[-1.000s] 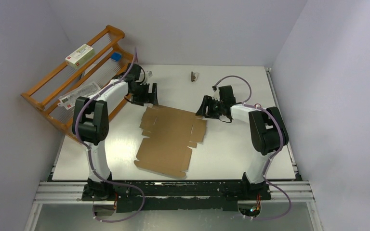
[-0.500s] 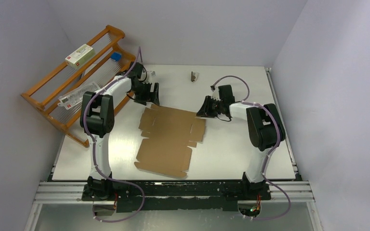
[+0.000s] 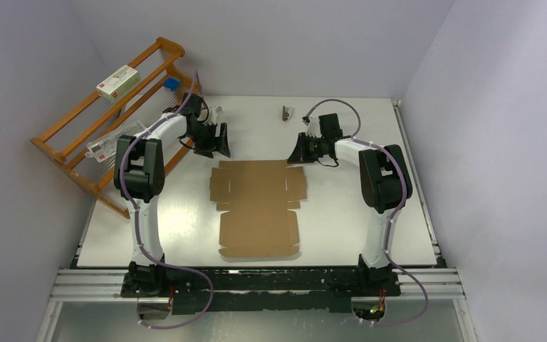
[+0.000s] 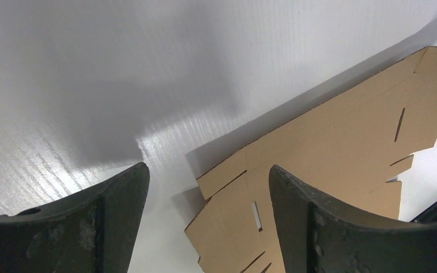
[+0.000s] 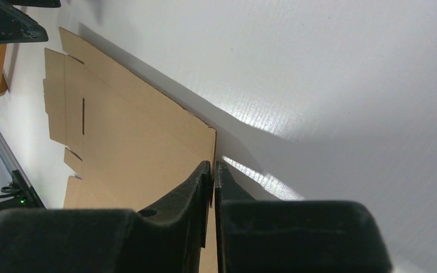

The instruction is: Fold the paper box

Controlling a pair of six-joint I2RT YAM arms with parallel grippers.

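The paper box [image 3: 258, 206] lay flat on the desk [image 3: 349, 214], and at its far edge the right tool [image 3: 300, 152] pinched one corner while the left tool [image 3: 218, 144] hung wide open by the other, which I thought it should grab before both lift evenly.

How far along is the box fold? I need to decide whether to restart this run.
Done: nothing is folded yet. The flat brown die-cut cardboard sheet lies flat on the white table, every flap down. In hand: the right hand pinches the sheet's far right corner edge, and the left hand is open near the far left corner, holding nothing. Left: all the folding and tab tucking.
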